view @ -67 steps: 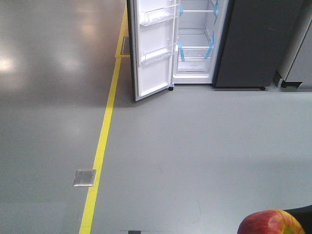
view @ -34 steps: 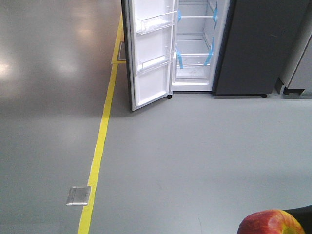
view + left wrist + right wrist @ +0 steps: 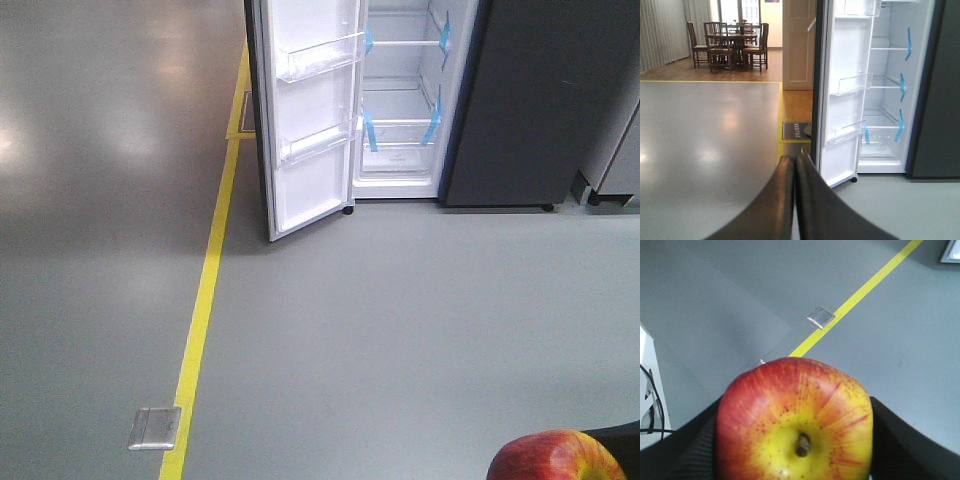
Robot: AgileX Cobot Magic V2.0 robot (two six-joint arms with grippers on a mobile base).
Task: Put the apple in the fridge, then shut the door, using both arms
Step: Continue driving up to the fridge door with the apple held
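Apple (image 3: 796, 415) clamped in right gripper (image 3: 799, 447); left gripper (image 3: 795, 197) closed, empty.

Apple (image 3: 555, 458) cut by bottom edge; fridge (image 3: 530, 100) top cropped.

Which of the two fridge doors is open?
The left door, swung out and showing its white inside and clear bins. The right door is shut, flat dark grey.

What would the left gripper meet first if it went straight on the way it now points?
Likely the outer edge of the open door; the left gripper points just left of it, so it might pass by. Depth is unclear.
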